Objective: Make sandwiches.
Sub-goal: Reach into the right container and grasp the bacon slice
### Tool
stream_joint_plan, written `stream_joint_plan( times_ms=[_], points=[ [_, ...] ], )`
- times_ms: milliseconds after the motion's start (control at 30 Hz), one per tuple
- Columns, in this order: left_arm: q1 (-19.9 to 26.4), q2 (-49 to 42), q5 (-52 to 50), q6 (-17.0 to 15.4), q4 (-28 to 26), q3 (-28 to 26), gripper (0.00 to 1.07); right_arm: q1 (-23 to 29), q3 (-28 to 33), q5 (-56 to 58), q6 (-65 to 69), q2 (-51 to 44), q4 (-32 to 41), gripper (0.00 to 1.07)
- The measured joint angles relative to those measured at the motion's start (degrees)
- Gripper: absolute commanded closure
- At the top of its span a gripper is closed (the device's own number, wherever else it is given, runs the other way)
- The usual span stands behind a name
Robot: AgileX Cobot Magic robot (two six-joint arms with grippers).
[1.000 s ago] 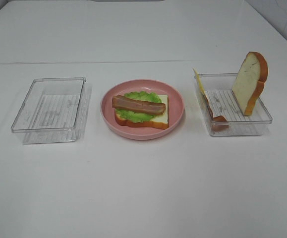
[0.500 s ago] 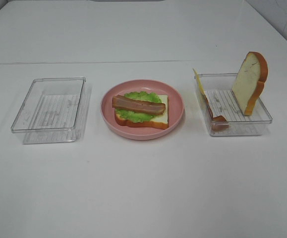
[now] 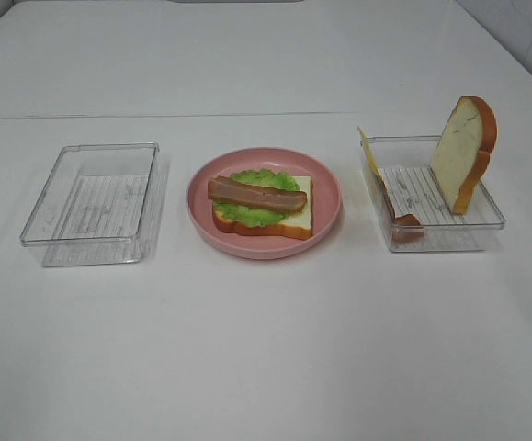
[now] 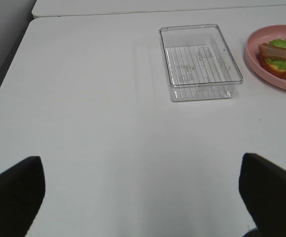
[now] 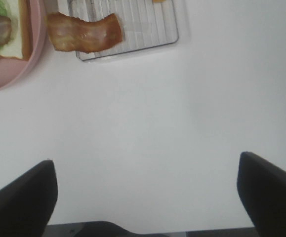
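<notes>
Right gripper (image 5: 145, 197) spread wide above table (image 5: 147, 123), both fingers (image 5: 19, 197) cut off

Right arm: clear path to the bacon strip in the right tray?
Probably yes. The right gripper is open, with only bare table between it and the bacon strip. The strip leans against the tray wall, which may crowd the grasp.

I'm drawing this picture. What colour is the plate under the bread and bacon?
Pink all over. The plate shows best in the exterior high view.
</notes>
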Motion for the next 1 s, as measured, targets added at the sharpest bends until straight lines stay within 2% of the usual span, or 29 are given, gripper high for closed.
stream_joint_plan(
  times_ms=[33,100,200,267,467,533,633,1000],
  points=[
    [0.0,0.0,0.0,0.0,0.0,0.0,0.07,0.0,0.0,0.0,0.0,0.0,0.0,0.12],
    [0.0,0.0,0.0,0.0,0.0,0.0,0.07,0.0,-5.21,-1.43,-1.32,7.05,3.78,0.12],
    [0.0,0.0,0.0,0.0,-0.06,0.0,0.07,0.0,-6.47,-1.6,-1.89,8.82,5.39,0.12],
    [0.0,0.0,0.0,0.0,-0.06,0.0,0.07,1.32,-10.43,-2.58,-3.5,16.04,9.4,0.12],
    [0.0,0.0,0.0,0.0,-0.06,0.0,0.07,5.1,-13.75,-3.38,-3.72,22.46,9.0,0.12],
    [0.0,0.0,0.0,0.0,-0.06,0.0,0.07,8.82,-17.42,-5.1,-3.27,28.42,8.77,0.12],
    [0.0,0.0,0.0,0.0,-0.06,0.0,0.07,10.31,-19.82,-6.36,-3.09,31.91,8.71,0.12],
    [0.0,0.0,0.0,0.0,-0.23,0.0,0.07,11.17,-21.66,-8.82,-3.09,40.79,7.45,0.12]
  ],
)
